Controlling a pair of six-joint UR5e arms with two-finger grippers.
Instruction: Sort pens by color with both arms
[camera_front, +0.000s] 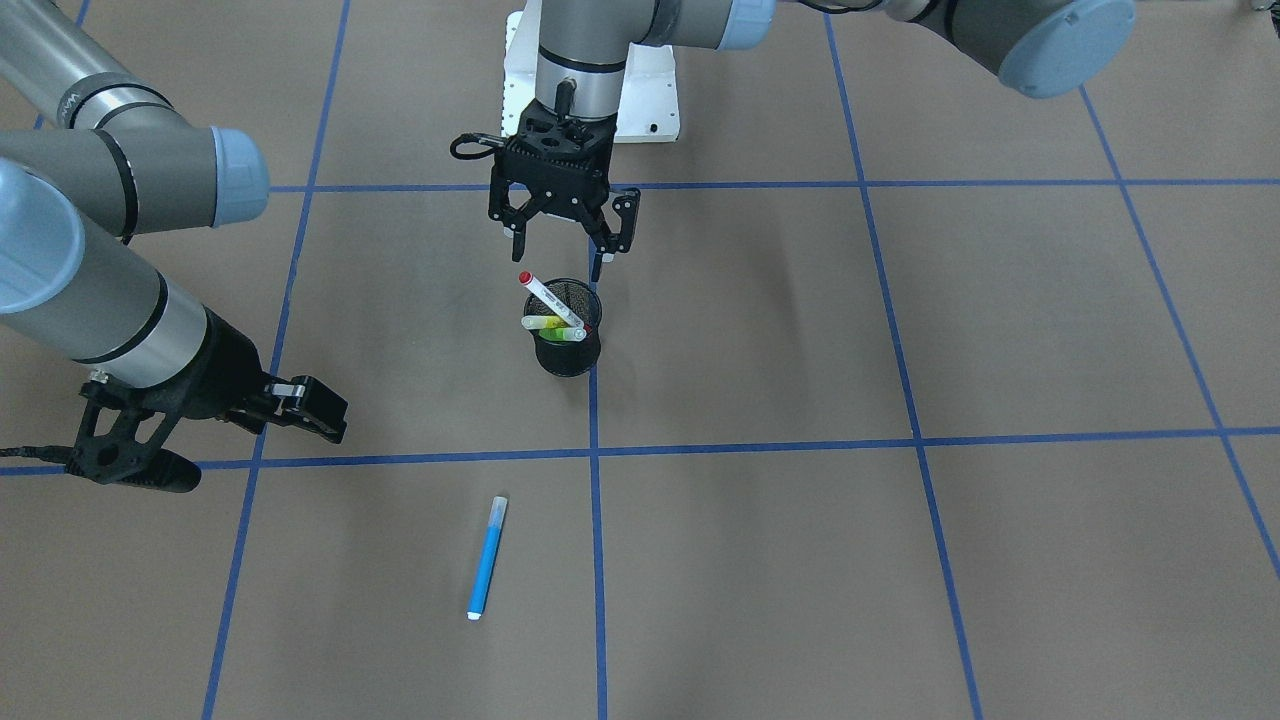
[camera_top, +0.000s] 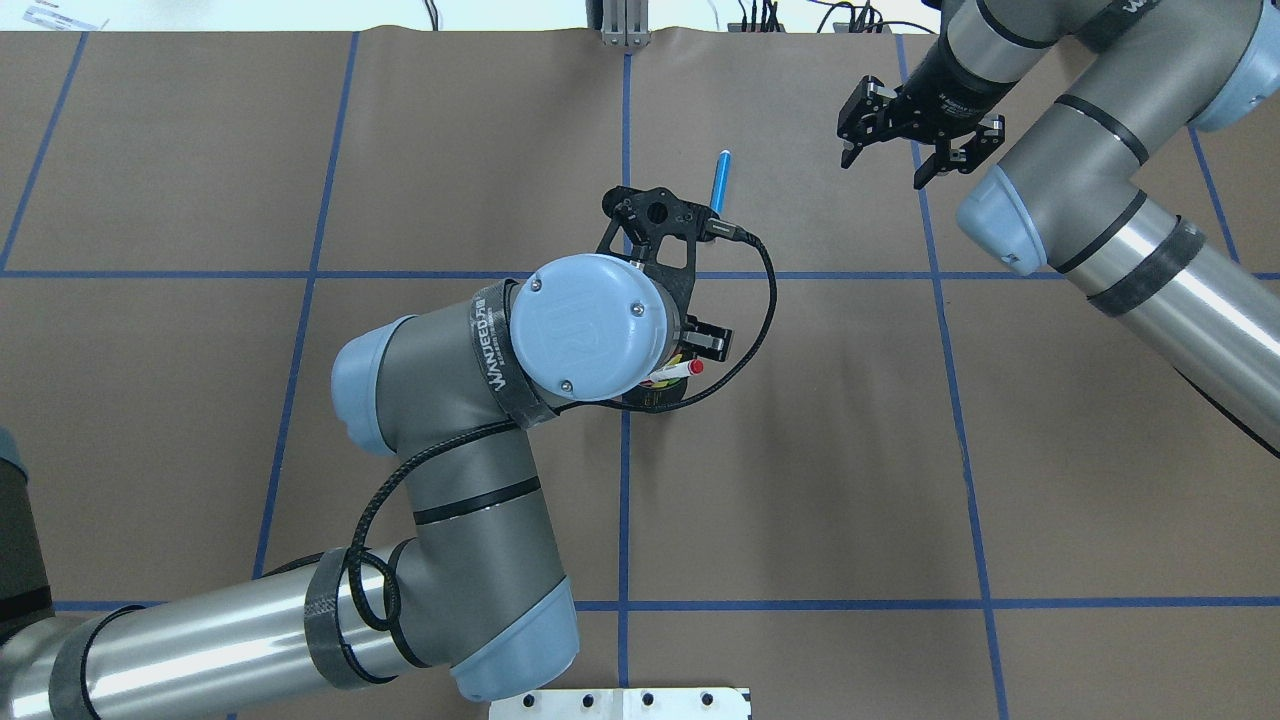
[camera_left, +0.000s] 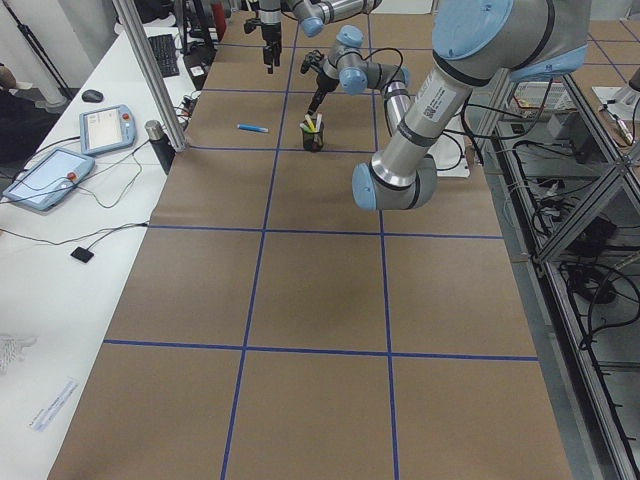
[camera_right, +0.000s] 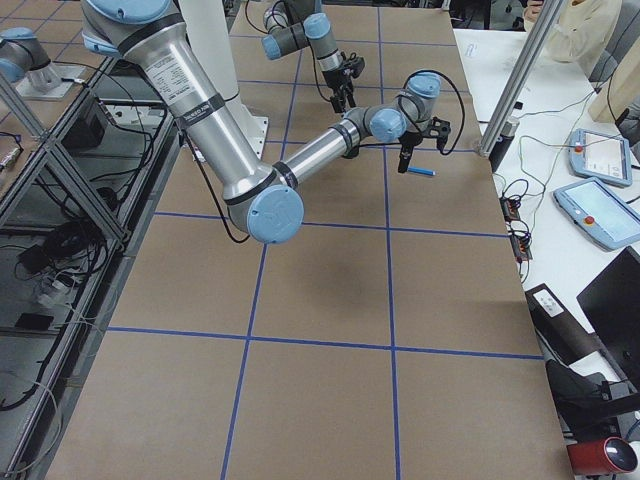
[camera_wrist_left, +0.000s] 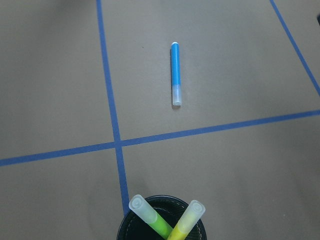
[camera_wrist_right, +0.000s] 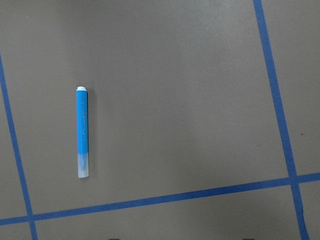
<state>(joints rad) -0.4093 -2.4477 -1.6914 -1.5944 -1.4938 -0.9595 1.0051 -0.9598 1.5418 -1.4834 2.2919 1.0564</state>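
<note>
A blue pen (camera_front: 488, 558) lies flat on the brown table; it also shows in the overhead view (camera_top: 720, 180), the left wrist view (camera_wrist_left: 175, 75) and the right wrist view (camera_wrist_right: 82, 132). A black mesh cup (camera_front: 568, 352) holds a white pen with a red cap (camera_front: 548, 298), a lime green pen (camera_wrist_left: 150, 218) and a yellow pen (camera_wrist_left: 186, 223). My left gripper (camera_front: 564, 243) hangs open and empty just above the cup. My right gripper (camera_top: 885, 168) is open and empty, off the table, to the side of the blue pen.
Blue tape lines (camera_front: 760, 443) divide the brown table into squares. The white robot base (camera_front: 650, 100) stands behind the cup. The left arm's wrist and black cable (camera_top: 750, 300) cover most of the cup in the overhead view.
</note>
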